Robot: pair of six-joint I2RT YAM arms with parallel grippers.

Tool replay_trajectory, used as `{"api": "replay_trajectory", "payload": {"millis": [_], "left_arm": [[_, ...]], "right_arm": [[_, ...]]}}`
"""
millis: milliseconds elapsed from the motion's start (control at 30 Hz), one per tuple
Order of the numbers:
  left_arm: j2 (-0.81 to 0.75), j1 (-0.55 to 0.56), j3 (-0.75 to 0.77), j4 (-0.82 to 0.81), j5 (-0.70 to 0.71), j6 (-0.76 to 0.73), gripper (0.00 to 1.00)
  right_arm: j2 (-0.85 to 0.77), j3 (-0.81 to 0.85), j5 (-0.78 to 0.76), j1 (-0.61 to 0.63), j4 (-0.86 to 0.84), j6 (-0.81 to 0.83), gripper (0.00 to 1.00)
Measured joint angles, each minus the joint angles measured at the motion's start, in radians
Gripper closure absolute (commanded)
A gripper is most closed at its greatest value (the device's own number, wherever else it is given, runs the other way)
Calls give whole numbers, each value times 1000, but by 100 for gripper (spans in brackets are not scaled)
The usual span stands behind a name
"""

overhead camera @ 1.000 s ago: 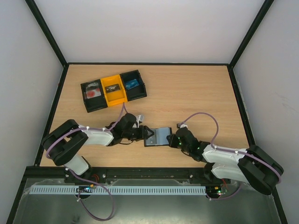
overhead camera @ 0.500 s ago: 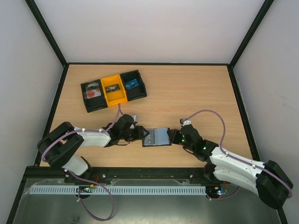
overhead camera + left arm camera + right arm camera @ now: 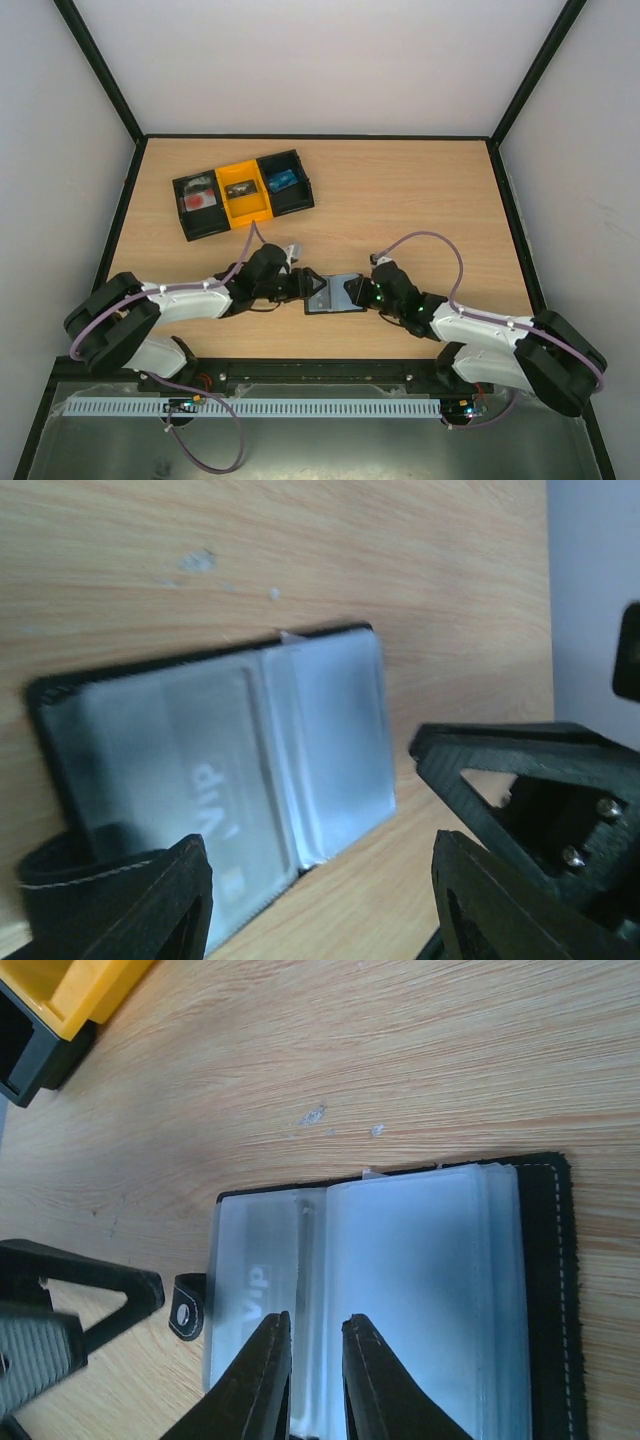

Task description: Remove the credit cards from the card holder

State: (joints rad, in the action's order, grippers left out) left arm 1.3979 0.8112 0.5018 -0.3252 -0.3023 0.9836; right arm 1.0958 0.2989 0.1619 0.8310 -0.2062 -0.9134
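Observation:
The card holder (image 3: 333,293) lies open on the table between both arms, black with grey-blue pocket panels (image 3: 420,1290). A card printed "VIP" (image 3: 255,1290) shows through the left pocket, also in the left wrist view (image 3: 200,780). The right pockets look pale blue; I cannot tell single credit cards apart there. My left gripper (image 3: 315,850) is open wide at the holder's left end, one finger (image 3: 120,900) over its corner. My right gripper (image 3: 315,1318) hangs over the centre fold with fingers only narrowly apart, nothing between them. The black snap tab (image 3: 187,1305) sticks out at the left edge.
A black-and-yellow three-compartment tray (image 3: 243,193) stands at the back left with small items in it; its yellow corner shows in the right wrist view (image 3: 60,1000). The two grippers are close together over the holder (image 3: 330,290). Dark frame rails border the table.
My right gripper has moved left, from beside the holder's right edge to over its middle. The left gripper has stayed at the holder's left end.

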Motion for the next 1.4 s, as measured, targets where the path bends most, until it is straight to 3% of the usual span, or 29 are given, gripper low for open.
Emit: {"api": "replay_trajectory", "payload": {"millis": [467, 967, 1400], "left_arm": [[147, 121, 103, -100, -42, 37, 36], [223, 121, 142, 12, 45, 22, 36], [128, 121, 147, 204, 230, -12, 36]], "right_arm": [[92, -58, 18, 1, -119, -45, 84], [91, -78, 12, 1, -148, -56, 84], [89, -83, -5, 1, -148, -56, 84]]}}
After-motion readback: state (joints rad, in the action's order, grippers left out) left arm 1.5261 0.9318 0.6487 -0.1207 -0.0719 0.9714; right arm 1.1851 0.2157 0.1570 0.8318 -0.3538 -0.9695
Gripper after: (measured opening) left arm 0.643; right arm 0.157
